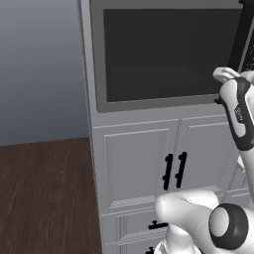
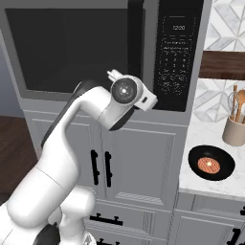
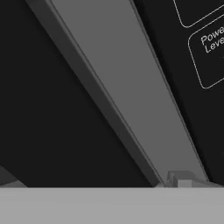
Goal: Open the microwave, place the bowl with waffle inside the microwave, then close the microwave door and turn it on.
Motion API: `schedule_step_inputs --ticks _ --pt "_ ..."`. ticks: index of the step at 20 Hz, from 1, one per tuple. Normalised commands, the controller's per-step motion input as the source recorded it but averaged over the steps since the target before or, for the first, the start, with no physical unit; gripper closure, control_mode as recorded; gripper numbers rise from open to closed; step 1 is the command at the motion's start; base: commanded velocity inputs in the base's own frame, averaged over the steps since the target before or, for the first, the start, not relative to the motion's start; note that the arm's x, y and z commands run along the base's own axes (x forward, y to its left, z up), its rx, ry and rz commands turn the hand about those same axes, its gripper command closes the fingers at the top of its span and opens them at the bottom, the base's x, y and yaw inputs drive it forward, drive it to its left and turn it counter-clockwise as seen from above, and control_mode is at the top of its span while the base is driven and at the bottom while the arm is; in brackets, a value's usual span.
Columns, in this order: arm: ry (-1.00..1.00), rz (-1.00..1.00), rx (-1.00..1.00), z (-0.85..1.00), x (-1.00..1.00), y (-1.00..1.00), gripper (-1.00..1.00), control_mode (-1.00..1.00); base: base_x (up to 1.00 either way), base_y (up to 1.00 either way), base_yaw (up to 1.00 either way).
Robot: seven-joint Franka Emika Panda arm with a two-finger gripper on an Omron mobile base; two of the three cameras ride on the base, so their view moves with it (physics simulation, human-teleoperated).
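The microwave [image 2: 178,52] is built in above grey cabinets, and its door [image 2: 72,48] with the dark window is shut. A long black bar handle [image 2: 135,38] runs down the door's right side, beside the black control panel. My gripper [image 2: 127,90] is pressed close to the door's lower right, by the handle's lower end, fingers pointing away toward the door. It is open, with the handle between the jaws. The hand view looks at the black handle, a grey frame strip [image 3: 131,87] and the panel [image 3: 175,52]. The bowl [image 2: 210,165], black with a waffle, sits on the counter to the right.
Grey cabinet doors with black handles [image 2: 100,167] stand below the microwave. A white counter [image 2: 201,139] at the right carries a utensil holder [image 2: 234,130] against a patterned wall. Dark wood floor [image 1: 44,198] lies to the left of the cabinet column.
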Motion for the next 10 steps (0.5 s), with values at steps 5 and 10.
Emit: schedule_step_inputs --ticks 5,10 --pt "0.0 0.06 0.1 0.0 0.53 0.08 -1.0 -1.0 0.0 0.0 0.0" --pt "0.02 0.03 0.0 -0.04 0.39 0.18 1.0 -1.0 0.0 0.0 0.0"
